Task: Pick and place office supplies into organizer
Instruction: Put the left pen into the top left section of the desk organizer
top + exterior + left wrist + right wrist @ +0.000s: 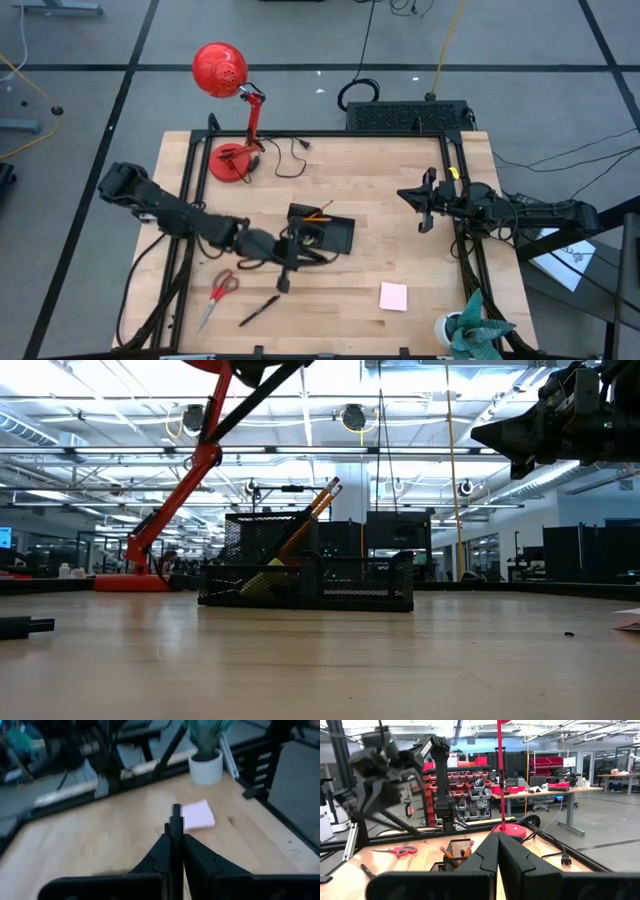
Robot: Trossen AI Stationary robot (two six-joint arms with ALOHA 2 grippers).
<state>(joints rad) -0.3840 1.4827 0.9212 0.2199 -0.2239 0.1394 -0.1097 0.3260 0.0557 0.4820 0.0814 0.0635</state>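
My left gripper hangs above the table just near-left of the organizer and is shut on a black pen. The organizer is a black mesh tray with two orange pencils leaning in it. On the wood by the near left edge lie the red-handled scissors and another black pen. A pink sticky-note pad lies flat toward the near right. My right gripper waits shut and raised at the table's right side. My left gripper pinches the black pen between its two fingers. The pen lies along the fingers, and its end sticks out past the fingertips. The fingers slant slightly downward toward the table's near right corner. The pen is lifted clear of the wood.
A red desk lamp stands at the far left corner, its cord trailing on the wood. A potted plant sits at the near right corner. A black box lies beyond the far edge. Bare wood spreads between the organizer and the pad.
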